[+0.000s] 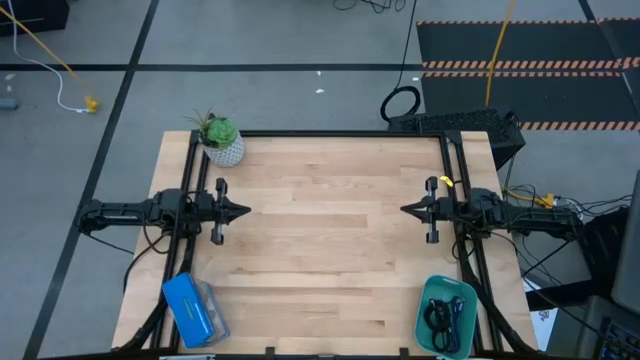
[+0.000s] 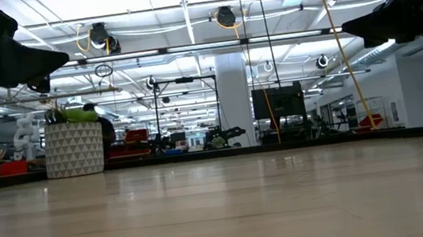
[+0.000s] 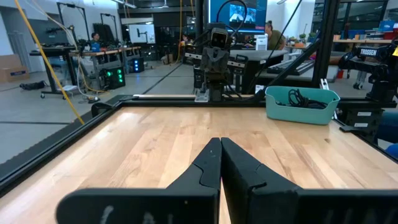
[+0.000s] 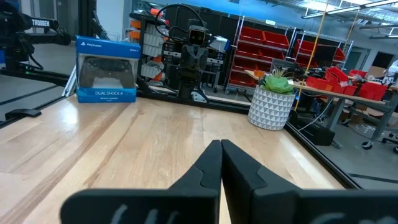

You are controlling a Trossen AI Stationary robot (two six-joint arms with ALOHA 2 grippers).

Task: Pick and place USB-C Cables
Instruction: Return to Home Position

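Dark cable coils [image 1: 443,314] lie inside the teal tray [image 1: 424,300] at the table's near right corner; the left wrist view shows the cables [image 3: 303,99] over the tray's rim [image 3: 298,112]. I cannot tell how many there are, and no blue-purple one shows. My left gripper [image 1: 246,211] hovers shut over the table's left side, pointing right. My right gripper [image 1: 404,210] hovers shut over the right side, pointing left. Their own wrist views show the left gripper [image 3: 221,144] and the right gripper [image 4: 221,146] with fingertips together, holding nothing.
A blue controller box [image 1: 190,308] lies at the near left corner. A potted plant in a white patterned pot [image 1: 222,142] stands at the far left corner. Bare wood [image 1: 320,240] stretches between the two grippers. Black frame rails run along the table's sides.
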